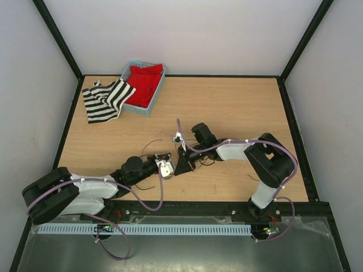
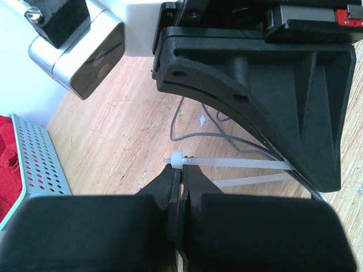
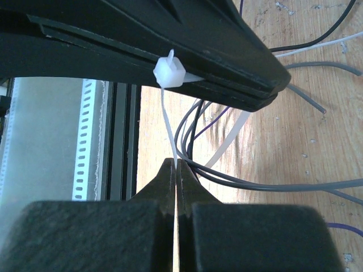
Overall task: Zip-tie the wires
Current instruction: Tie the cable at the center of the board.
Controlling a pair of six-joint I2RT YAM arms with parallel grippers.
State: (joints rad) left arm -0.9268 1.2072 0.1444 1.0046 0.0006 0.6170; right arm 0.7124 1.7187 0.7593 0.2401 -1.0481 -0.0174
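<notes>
**Now the tie wants pulling tight**

The wires (image 3: 266,185) lie in loose curls at the middle of the surface (image 1: 238,107), and a few of them run through the loop of a white tie (image 3: 169,72). The right claw (image 3: 175,170) is closed tight on the tie's thin tail. The left claw (image 2: 181,178) is closed too, pinching the strap right beside the little square head.

I'd say the step in hand is cinching. The right claw should draw the tail straight away from the head, in line with it, while the left holds firm. It should go slowly, so no strand slips out of the shrinking loop.

The right wrist view is the one that shows the wires inside the loop. The left wrist view shows the strap reaching across to the other claw, but the threaded wires are mostly hidden there. Only the overhead view takes in both the basket (image 1: 158,90) with its red cloth (image 1: 144,85) and the striped cloth (image 1: 105,101) beside it, well apart at the far left.
</notes>
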